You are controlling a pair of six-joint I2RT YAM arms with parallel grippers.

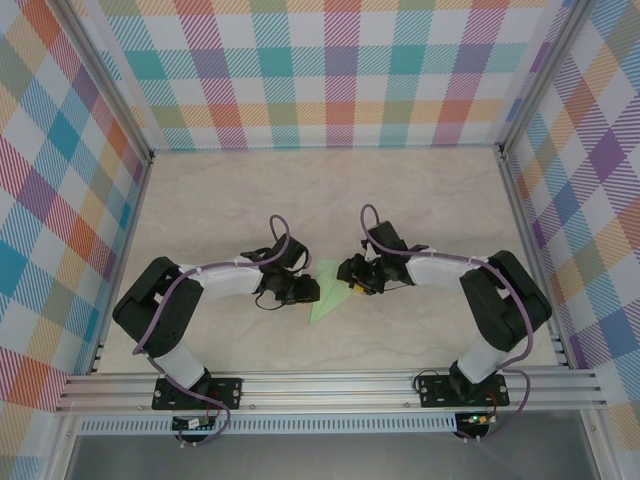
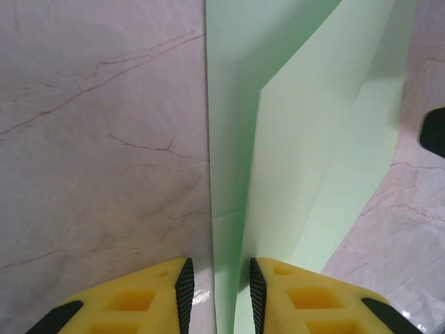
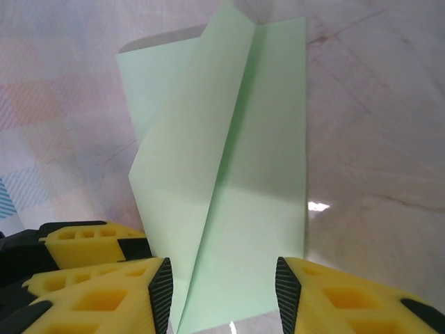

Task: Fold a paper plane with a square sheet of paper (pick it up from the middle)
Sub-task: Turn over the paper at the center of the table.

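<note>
Meeting over the middle of the pale marble-patterned table [image 1: 330, 200], the two black-and-white arms bring the left gripper [image 1: 300, 291] and the right gripper [image 1: 357, 277] to opposite sides of a thin pale-green paper sheet [image 1: 328, 298]. In the overhead view the sheet lies between them, partly folded to a tapering shape. One arm on each side probably lets one pin the sheet while the other works a crease. Pastel checked walls [image 1: 330, 70] enclose the workspace. From the left wrist, the yellow fingers with black pads [image 2: 186, 292] stand a little apart, clasping nothing. They straddle the straight long edge of the pale-green paper sheet [image 2: 313, 160], which runs up the view with a flap layered over it. That placement seems meant for catching or pressing the fold line. From the right wrist, the pads [image 3: 161, 292] stand well apart, released. The pale-green paper sheet [image 3: 229, 153] lies flat on the table between and beyond them, a diagonal flap folded across its centre crease. I judge the plane about half formed. No brand, label or writing can be read on the paper, the fingers or the walls.
</note>
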